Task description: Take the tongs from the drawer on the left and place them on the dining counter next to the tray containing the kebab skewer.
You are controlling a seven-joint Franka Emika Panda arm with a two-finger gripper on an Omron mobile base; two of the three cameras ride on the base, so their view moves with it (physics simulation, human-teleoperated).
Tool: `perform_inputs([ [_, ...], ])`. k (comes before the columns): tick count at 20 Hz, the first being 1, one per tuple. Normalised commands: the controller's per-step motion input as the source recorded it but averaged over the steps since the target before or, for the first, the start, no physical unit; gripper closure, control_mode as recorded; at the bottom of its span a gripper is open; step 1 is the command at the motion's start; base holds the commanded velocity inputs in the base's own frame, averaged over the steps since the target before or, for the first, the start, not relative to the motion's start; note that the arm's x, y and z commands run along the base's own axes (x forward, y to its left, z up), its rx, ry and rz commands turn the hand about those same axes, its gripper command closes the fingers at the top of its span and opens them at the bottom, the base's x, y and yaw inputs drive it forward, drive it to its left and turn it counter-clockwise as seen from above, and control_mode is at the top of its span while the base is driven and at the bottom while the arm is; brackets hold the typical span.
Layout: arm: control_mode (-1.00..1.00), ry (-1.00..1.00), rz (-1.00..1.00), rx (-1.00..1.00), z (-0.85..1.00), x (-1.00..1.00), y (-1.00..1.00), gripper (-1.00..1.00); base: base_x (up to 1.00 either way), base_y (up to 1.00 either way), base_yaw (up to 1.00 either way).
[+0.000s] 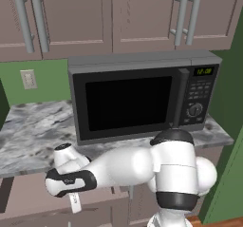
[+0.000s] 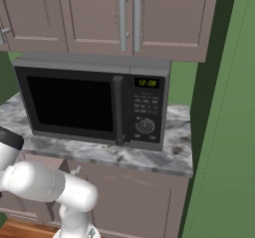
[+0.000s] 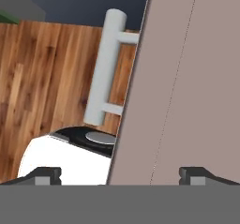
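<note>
A wall outlet (image 1: 28, 79) sits at the left above the marble counter (image 1: 33, 131). Right of it stands a black microwave (image 1: 137, 100), whose green clock (image 1: 204, 71) starts with 12; the remaining digits are too blurred to read. In the hand view, wooden floor (image 3: 42, 87) shows at the left, then a silver bar handle (image 3: 105, 68) on the mauve drawer (image 3: 192, 78) front. The end effector (image 3: 121, 175) is spread wide, gripping nothing, its tips either side of that front's edge.

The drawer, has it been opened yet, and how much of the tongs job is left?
The drawer is already open. In hand: the open gripper hovers over the open drawer's front edge, its fingers spread wide, beside the bar handle and holding nothing. Left: fetching the tongs and carrying them to the dining counter.
</note>
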Motion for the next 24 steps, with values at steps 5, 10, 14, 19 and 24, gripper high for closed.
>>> perform_inputs([
  [5, -1.0, 0.0, 0.03, 0.0, 0.0, 0.13, 0.11, -1.0, 0.0, 0.0, 0.0],
  [10, -1.0, 0.0, 0.02, 0.0, -0.18, 0.1, 0.12, -1.0, 0.0, 0.0, 0.0],
  [14, -1.0, 0.03, 0.02, 0.0, -0.43, 0.0, 0.14, -1.0, 0.0, 0.0, 0.0],
  [19, -1.0, 0.03, 0.02, 0.0, -0.34, -0.1, 0.12, -1.0, 0.0, 0.0, 0.0],
  [24, -1.0, 0.01, 0.03, 0.0, -0.13, -0.57, 0.17, -1.0, 0.0, 0.0, 0.0],
])
